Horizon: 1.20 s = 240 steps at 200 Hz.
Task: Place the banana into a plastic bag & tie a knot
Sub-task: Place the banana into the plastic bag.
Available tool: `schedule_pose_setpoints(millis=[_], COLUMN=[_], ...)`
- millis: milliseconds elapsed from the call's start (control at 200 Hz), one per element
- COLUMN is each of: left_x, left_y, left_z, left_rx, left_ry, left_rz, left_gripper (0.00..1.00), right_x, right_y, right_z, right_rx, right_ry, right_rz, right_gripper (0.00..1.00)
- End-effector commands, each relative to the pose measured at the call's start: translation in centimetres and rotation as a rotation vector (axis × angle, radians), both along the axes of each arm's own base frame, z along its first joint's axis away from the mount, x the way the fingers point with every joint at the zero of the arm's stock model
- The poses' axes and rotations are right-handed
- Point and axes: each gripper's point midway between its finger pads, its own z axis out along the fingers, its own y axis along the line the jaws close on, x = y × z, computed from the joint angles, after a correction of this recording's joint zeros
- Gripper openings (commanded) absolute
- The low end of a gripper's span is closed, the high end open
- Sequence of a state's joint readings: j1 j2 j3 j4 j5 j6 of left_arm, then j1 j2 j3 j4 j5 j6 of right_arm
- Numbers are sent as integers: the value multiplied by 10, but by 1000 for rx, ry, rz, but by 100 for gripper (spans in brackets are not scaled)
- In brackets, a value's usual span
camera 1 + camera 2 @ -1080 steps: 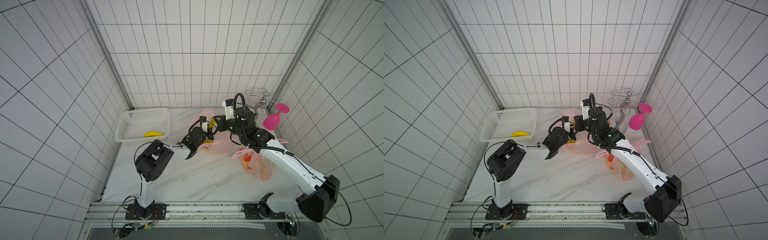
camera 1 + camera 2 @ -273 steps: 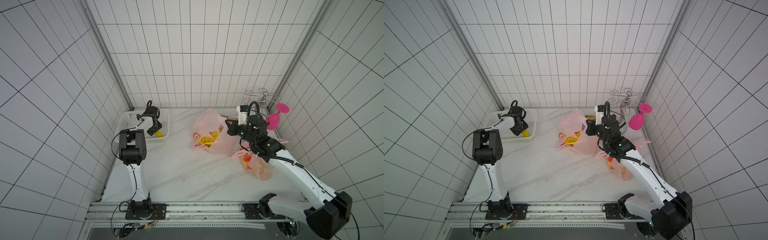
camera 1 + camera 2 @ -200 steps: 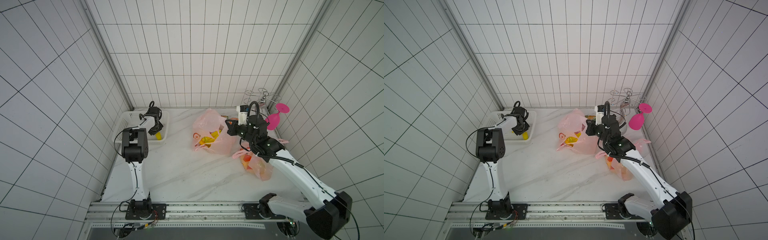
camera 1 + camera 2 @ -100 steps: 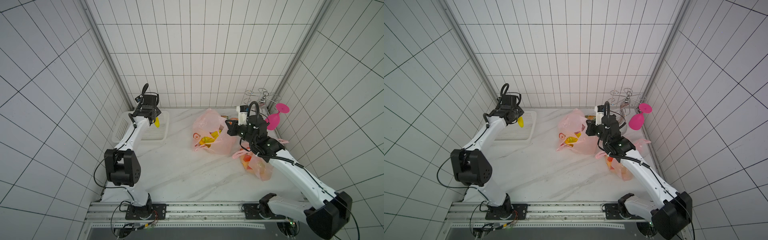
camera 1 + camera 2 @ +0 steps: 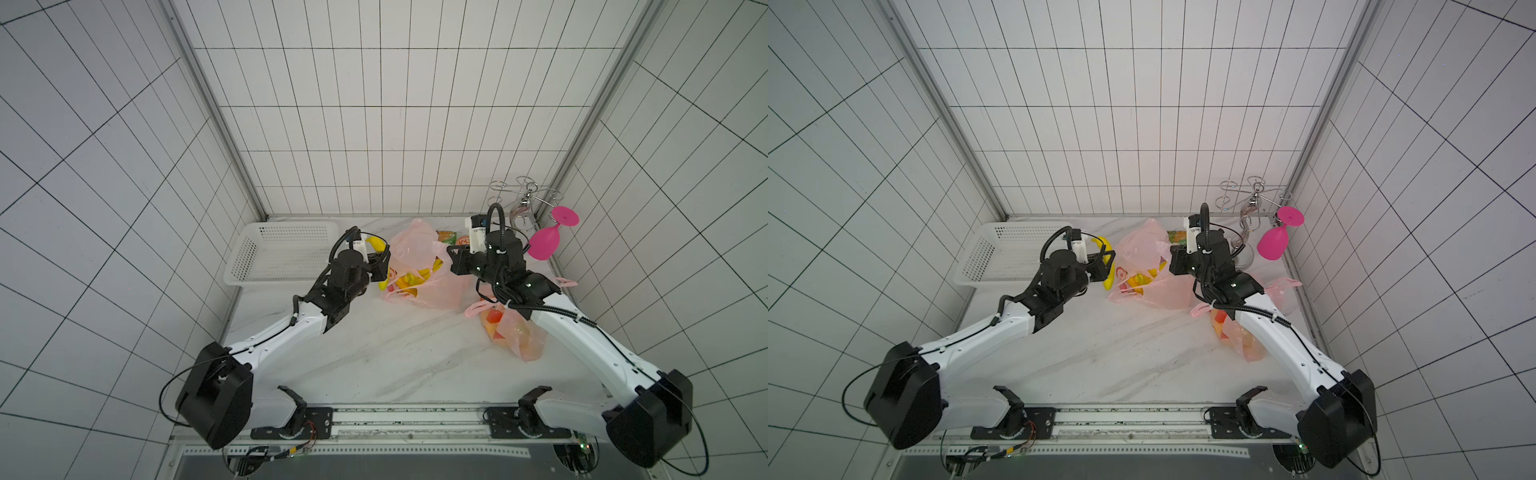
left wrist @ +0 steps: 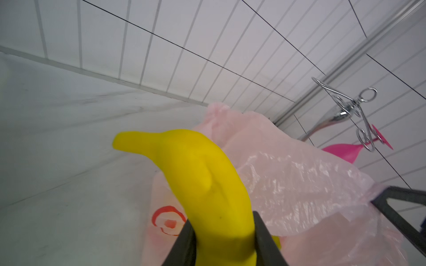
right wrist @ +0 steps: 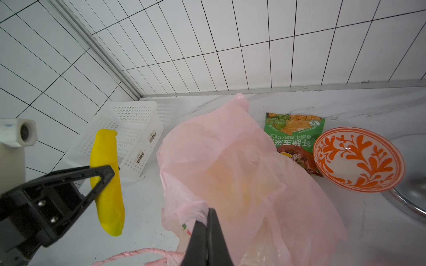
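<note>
My left gripper clamped the smooth yellow curved banana near one end, just short of the thin pink plastic bag, whose rim my right gripper pinched. The slack mouth could have folded, so the banana pushed film instead of entering.

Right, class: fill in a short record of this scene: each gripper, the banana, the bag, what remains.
Left gripper: shut on the banana
Right gripper: shut on the rim of the pink bag
Banana position: beside the pink bag, not yet inside
White basket: back corner, left arm's side
Remaining: put banana in, tie knot
</note>
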<state>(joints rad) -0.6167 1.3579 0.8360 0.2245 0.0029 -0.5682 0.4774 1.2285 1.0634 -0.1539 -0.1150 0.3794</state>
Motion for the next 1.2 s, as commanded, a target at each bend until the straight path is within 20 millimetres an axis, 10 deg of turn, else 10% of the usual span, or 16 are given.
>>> schedule_pose_setpoints(millis=[0,405,1194], left_x=[-6,-19,-10], left_y=[-29,-74,-165], left_z=[48,42,-84], left_rx=[-101,-239,164], left_ry=[-239,-447,-334], left_rz=[-119,-212,-479], left_gripper=[22,21,32], right_x=[5,5,14], right_y=[5,9,8], right_z=[57,82,102], right_rx=[70,118,124], right_ry=[-85,-108,-147], right_rz=[20,32,29], right_gripper=[0,0,0])
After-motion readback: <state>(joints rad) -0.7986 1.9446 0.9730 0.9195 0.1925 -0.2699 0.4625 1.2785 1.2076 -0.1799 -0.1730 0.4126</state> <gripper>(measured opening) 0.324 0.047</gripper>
